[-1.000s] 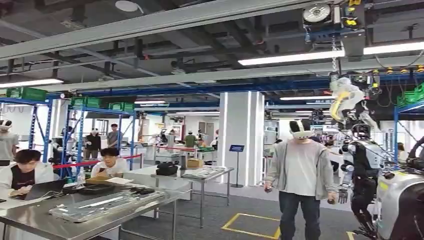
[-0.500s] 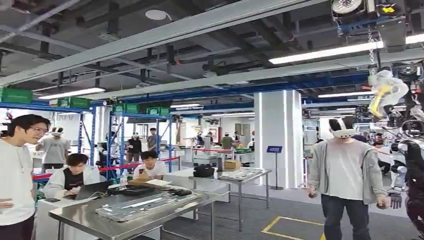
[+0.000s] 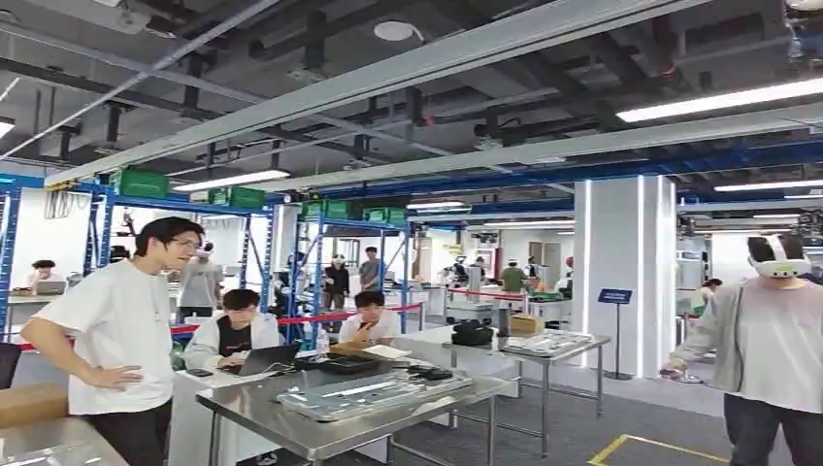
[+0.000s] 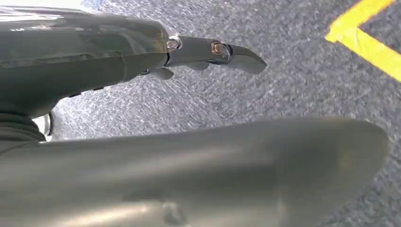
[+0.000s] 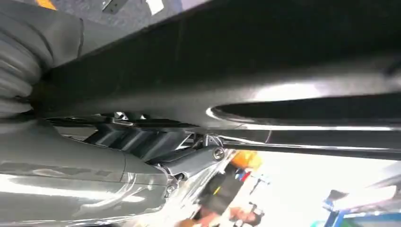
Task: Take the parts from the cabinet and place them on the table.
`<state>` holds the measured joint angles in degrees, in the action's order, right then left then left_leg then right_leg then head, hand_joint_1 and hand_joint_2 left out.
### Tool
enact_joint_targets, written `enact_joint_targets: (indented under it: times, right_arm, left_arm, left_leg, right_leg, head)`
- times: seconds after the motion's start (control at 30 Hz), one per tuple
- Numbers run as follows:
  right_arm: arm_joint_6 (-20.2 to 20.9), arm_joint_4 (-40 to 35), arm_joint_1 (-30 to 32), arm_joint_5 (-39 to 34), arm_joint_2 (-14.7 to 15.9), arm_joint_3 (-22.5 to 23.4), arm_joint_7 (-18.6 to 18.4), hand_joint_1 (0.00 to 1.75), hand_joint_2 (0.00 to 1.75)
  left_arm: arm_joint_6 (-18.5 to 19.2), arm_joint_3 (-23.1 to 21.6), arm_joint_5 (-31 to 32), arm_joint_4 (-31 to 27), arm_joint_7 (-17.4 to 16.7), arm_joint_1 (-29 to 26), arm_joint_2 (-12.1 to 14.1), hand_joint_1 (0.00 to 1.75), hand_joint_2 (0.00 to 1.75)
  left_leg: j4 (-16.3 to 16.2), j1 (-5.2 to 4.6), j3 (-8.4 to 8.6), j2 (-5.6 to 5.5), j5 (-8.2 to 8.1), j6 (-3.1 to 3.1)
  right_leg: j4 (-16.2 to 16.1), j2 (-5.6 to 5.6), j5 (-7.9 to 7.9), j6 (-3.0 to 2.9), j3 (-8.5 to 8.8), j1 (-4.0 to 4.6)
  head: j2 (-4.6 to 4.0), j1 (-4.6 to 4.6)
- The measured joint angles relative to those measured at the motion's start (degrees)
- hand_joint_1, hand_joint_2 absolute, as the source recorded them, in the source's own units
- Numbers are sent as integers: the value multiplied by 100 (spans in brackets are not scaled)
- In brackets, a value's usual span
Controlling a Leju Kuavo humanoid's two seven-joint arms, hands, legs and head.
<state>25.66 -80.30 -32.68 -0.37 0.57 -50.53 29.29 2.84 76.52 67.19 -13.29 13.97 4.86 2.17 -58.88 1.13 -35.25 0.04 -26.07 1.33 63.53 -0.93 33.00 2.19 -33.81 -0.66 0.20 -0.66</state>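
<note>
A steel table (image 3: 320, 427) stands ahead at lower centre, carrying a long flat metal tray (image 3: 374, 393) and a dark laptop (image 3: 267, 359). Blue shelf racks (image 3: 311, 262) with green crates (image 3: 141, 183) on top stand behind it. My left hand (image 4: 198, 170) hangs over grey carpet, its thick thumb and a dark finger (image 4: 213, 49) stretched out, holding nothing. My right hand (image 5: 118, 165) holds a long dark part; its fingers (image 5: 132, 139) are bent around it.
A person (image 3: 126, 340) stands at the left beside a second steel table (image 3: 49, 449) with a cardboard box (image 3: 34, 400). Two people sit behind the middle table. A person in a headset (image 3: 772, 359) stands at the right. Yellow tape (image 3: 660, 449) marks the floor.
The camera has turned left, so the whole scene has slid right. The standing person has come in at the left; the hung robot at the right has left the picture.
</note>
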Motion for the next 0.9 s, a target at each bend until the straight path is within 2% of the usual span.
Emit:
enact_joint_targets:
  times: [0.07,0.1,0.13,0.17,0.2,0.23,0.27,0.3,0.33,0.4,0.43,0.47,0.5,0.57,0.6,0.63,0.67,0.7,0.73,0.77,0.8,0.83,0.9]
  right_arm:
    - [26,48,14,-39,11,-26,-41,175,175]
    - [35,72,30,-63,15,-42,-52,175,175]
    - [46,94,39,-83,15,-61,-59,175,175]
    - [52,109,37,-90,15,-77,-72,175,175]
    - [55,111,34,-92,15,-79,-79,175,175]
    - [59,111,28,-103,15,-79,-83,175,175]
    - [70,118,15,-131,15,-79,-92,175,175]
    - [81,131,3,-162,15,-79,-96,175,175]
    - [83,142,-6,-175,15,-79,-106,175,175]
    - [96,153,-15,-205,4,-81,-118,175,175]
    - [98,153,-19,-223,-15,-81,-118,175,175]
    - [100,164,-23,-244,-31,-83,-120,175,175]
    - [103,168,-28,-271,-37,-83,-118,175,175]
    - [98,201,4,-304,-31,-83,-120,175,175]
    - [96,219,34,-319,-31,-83,-120,175,175]
    - [92,229,68,-332,-31,-83,-116,175,175]
    - [87,234,88,-341,-26,-83,-116,175,175]
    - [85,236,93,-345,-20,-83,-116,175,175]
    - [83,236,92,-347,-18,-81,-114,175,175]
    - [74,236,93,-352,-18,-76,-114,175,175]
    - [63,232,95,-358,-7,-66,-109,175,175]
    - [59,232,103,-356,-2,-63,-109,175,175]
    - [55,232,106,-356,0,-61,-107,175,175]
  left_arm:
    - [0,0,0,0,-28,7,-33,0,175]
    - [2,0,0,0,-42,4,-50,0,175]
    - [2,0,0,0,-52,-3,-66,0,175]
    - [2,0,0,0,-55,-11,-77,0,175]
    - [2,0,0,0,-55,-10,-101,0,175]
    - [9,0,0,0,-55,-4,-127,0,175]
    - [18,0,-4,2,-55,-2,-180,0,175]
    - [20,0,-4,4,-57,5,-208,0,175]
    - [22,0,-7,4,-57,0,-214,0,175]
    - [26,2,-9,4,-63,-33,-236,0,175]
    - [31,2,-15,4,-66,-36,-236,0,175]
    - [33,2,-15,4,-70,-36,-256,0,175]
    - [31,2,-15,4,-81,-24,-258,0,175]
    - [28,2,-15,4,-96,-2,-258,0,175]
    - [31,2,-15,4,-107,-5,-260,0,175]
    - [35,2,-15,4,-114,-27,-265,0,175]
    - [35,2,-15,4,-116,-45,-273,0,175]
    - [35,2,-15,4,-116,-53,-278,0,175]
    - [35,2,-15,4,-114,-52,-278,0,175]
    - [35,2,-15,4,-111,-43,-299,0,175]
    - [35,2,-15,9,-107,-25,-330,0,175]
    - [33,4,-15,9,-107,-10,-326,0,175]
    - [33,4,-15,9,-94,-47,-326,0,175]
  left_leg:
    - [-2,-38,-4,-97,2,36]
    - [-3,-64,-3,-158,3,48]
    - [-3,-82,0,-218,5,52]
    - [-3,-101,4,-294,7,55]
    - [-3,-111,9,-362,11,61]
    - [-3,-111,16,-427,11,61]
    - [0,-94,13,-471,15,58]
    - [-6,-90,-7,-538,24,43]
    - [-5,-61,-26,-572,36,21]
    - [40,-53,-39,-681,74,-39]
    - [40,-78,-38,-691,57,-47]
    - [-52,-112,-84,-436,-55,-72]
    - [-337,-101,-220,-268,-257,-104]
    - [-1189,-43,-618,-133,-640,-181]
    - [-1516,-10,-777,-109,-725,-223]
    - [-1558,27,-792,-88,-668,-261]
    - [-1328,67,-676,-61,-490,-306]
    - [-927,101,-470,-17,-259,-350]
    - [-442,129,-218,73,-20,-392]
    - [-91,129,-47,302,18,-447]
    - [-26,53,-28,343,-22,-376]
    - [-76,52,-55,320,-45,-254]
    - [-81,16,-68,206,-69,-164]
  right_leg:
    - [919,48,377,-9,-440,8]
    - [1221,57,420,-28,-601,12]
    - [1205,65,315,-55,-619,24]
    - [888,88,73,-109,-493,59]
    - [411,135,-203,-169,-287,89]
    - [-118,243,-468,-239,-49,128]
    - [-465,497,-513,-320,110,158]
    - [-552,498,-531,-320,140,138]
    - [-565,479,-516,-317,155,169]
    - [-605,380,-525,-333,172,166]
    - [-741,289,-590,-323,222,83]
    - [-801,240,-612,-330,250,88]
    - [-810,173,-618,-337,258,87]
    - [-806,19,-604,-331,257,89]
    - [-803,-57,-596,-325,253,86]
    - [-801,-120,-586,-310,258,75]
    - [-792,-177,-566,-280,263,57]
    - [-764,-224,-541,-241,263,36]
    - [-719,-273,-502,-192,266,9]
    - [-660,-314,-448,-126,261,21]
    - [-589,-344,-410,-74,237,52]
    - [-604,-374,-407,-61,241,59]
    - [-625,-491,-392,-33,297,41]
  head:
    - [0,0]
    - [0,0]
    - [0,0]
    - [0,0]
    - [0,0]
    - [0,0]
    - [0,-2]
    - [0,2]
    - [0,0]
    - [0,2]
    - [0,2]
    - [0,2]
    - [0,2]
    - [0,0]
    - [0,0]
    - [0,0]
    - [0,0]
    - [0,0]
    - [0,0]
    - [0,0]
    - [0,-2]
    - [0,11]
    - [0,13]
